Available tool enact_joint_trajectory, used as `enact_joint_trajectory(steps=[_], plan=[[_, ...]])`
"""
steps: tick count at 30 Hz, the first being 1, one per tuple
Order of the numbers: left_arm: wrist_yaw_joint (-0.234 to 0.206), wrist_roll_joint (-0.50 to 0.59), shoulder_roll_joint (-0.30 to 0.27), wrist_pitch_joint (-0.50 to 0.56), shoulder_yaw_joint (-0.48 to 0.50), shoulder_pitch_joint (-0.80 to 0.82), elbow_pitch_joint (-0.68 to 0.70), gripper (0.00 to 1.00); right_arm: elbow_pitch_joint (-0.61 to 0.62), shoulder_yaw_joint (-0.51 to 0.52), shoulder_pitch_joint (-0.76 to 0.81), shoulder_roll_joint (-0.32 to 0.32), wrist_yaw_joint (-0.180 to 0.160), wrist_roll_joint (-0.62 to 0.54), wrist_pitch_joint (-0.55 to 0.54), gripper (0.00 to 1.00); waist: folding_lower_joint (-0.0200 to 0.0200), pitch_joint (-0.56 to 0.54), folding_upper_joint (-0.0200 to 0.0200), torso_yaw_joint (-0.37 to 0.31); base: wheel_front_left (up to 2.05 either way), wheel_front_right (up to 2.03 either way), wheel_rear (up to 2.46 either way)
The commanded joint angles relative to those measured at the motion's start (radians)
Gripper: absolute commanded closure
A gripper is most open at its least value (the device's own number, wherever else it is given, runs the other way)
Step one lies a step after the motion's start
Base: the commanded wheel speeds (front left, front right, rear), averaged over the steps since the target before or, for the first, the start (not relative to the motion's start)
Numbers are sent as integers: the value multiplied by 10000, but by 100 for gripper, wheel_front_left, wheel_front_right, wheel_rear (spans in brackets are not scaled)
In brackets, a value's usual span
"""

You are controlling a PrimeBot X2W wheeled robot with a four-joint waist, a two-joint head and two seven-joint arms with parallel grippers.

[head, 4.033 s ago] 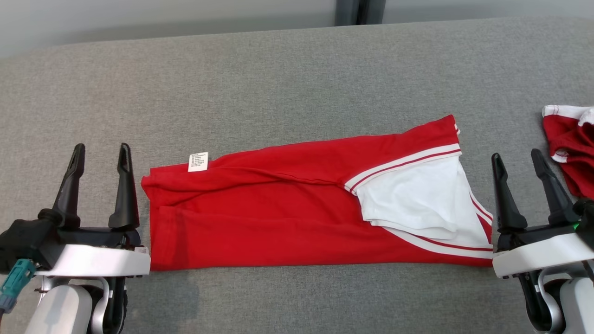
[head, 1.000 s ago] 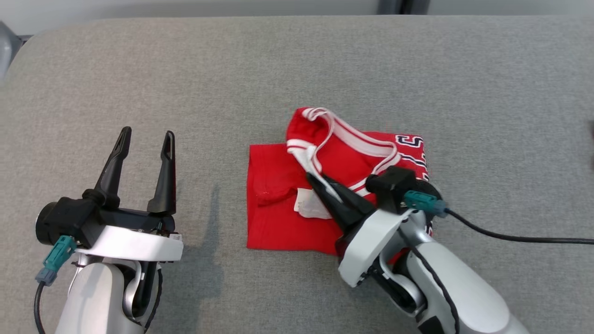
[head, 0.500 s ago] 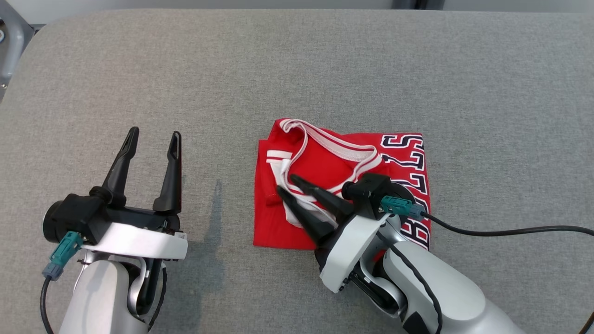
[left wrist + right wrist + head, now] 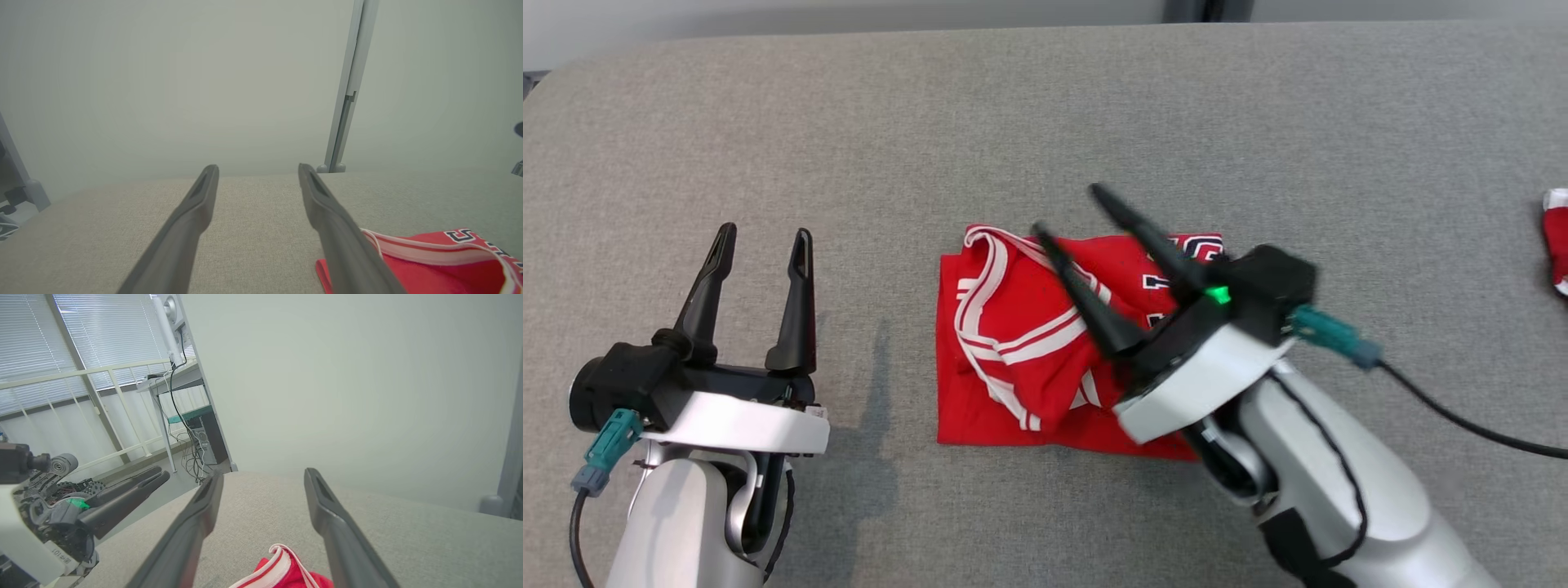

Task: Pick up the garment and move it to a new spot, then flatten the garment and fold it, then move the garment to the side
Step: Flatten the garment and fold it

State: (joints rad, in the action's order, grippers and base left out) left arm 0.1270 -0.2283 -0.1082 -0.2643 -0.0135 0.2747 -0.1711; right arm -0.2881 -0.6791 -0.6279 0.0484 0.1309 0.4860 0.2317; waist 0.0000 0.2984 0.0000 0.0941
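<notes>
Folded red garment (image 4: 1005,351) lies mid-tabletop (image 4: 1045,122) under the spread, empty right claw (image 4: 1066,210), left claw (image 4: 764,233) spread alongside; the rumpled striped top layer could snag a finger and unfold.

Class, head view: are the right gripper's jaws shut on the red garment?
No, the jaws of the right gripper stand wide apart over the garment.

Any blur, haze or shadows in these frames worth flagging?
Head view: the right gripper is smeared soft over the red garment; the left gripper is crisp, casting a soft shadow on the grey surface. Left wrist view: hazy, fingers out of focus. Right wrist view: near fingers soft, bright blinds at upper left.
</notes>
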Motion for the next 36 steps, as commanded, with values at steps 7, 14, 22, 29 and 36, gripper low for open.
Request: enact_joint_trajectory(steps=[7, 14, 22, 29, 36], plan=[[37, 200, -81, 0, 263, -167, 30, 0, 637, 2828, 1025, 245, -4, -1353, 34, 0, 0, -155, 0, -238, 0, 0, 0], [31, 345, -138, 0, 458, -396, -41, 0, 1031, 5661, 2650, 874, -4, -2358, -291, 0, 0, -399, 0, -354, 0, 0, 0], [-16, 418, -261, 0, 575, -711, -55, 0, 1422, 6754, 3930, 987, -4, -2619, -536, 0, 0, -651, 0, -537, 0, 0, 0], [-131, 418, -271, 33, 530, -1104, -94, 0, 1435, 6790, 4339, 820, -4, -2576, -642, 0, 0, -1124, 0, -605, 0, 0, 0], [-210, 417, -303, 222, 466, -1565, 78, 0, 1517, 6764, 4703, 765, -4, -2609, -816, 0, 0, -1704, 0, -593, 0, 0, 0]])
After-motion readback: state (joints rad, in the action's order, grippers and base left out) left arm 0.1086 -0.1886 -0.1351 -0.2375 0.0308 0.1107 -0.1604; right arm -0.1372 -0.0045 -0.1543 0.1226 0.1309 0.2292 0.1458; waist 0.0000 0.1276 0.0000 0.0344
